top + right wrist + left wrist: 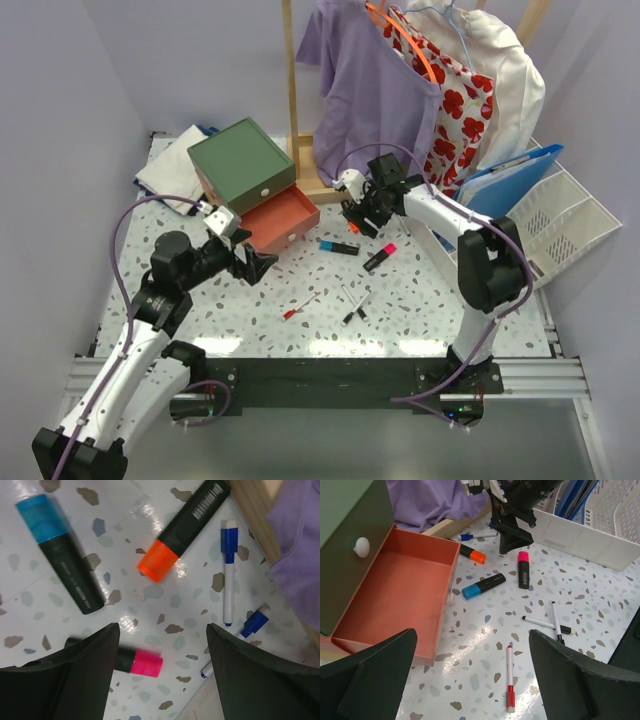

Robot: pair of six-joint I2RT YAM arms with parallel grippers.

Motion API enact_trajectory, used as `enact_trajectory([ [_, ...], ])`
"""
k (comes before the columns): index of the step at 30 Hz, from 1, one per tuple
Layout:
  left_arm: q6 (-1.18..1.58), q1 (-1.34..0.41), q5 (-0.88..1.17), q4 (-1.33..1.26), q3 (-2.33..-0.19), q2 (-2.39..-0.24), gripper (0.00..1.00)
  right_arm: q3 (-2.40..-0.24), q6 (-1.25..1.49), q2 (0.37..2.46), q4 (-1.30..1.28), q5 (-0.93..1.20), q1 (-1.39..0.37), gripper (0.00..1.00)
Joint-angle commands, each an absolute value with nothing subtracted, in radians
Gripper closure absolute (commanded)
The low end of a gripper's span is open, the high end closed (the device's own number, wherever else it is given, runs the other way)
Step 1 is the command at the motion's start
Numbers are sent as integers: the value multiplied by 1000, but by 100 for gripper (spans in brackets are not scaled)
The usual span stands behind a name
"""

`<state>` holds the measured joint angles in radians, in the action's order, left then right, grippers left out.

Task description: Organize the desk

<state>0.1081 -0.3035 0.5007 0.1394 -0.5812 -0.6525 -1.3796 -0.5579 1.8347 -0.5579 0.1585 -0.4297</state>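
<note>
Right wrist view: right hand [161, 635] open, empty, hovering by pink highlighter [144, 662]. Pick step; next likely centre, descend, close. Left hand [472, 635] open beside orange drawer [395, 590].

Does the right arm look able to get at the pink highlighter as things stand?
Probably yes: the right tool stands open above the pink highlighter, with nothing between them.
</note>
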Motion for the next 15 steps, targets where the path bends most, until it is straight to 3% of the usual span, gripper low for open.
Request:
enact_trajectory([
  [1, 72, -307, 411, 90, -581, -631, 0, -1491, -548, 1911, -555, 54, -426, 28],
  [9, 69, -307, 377, 97, -575, -600, 0, -1589, -564, 2017, -597, 46, -391, 31],
  [15, 67, -307, 376, 94, -577, -607, 0, -1637, -617, 2072, -632, 104, -368, 39],
])
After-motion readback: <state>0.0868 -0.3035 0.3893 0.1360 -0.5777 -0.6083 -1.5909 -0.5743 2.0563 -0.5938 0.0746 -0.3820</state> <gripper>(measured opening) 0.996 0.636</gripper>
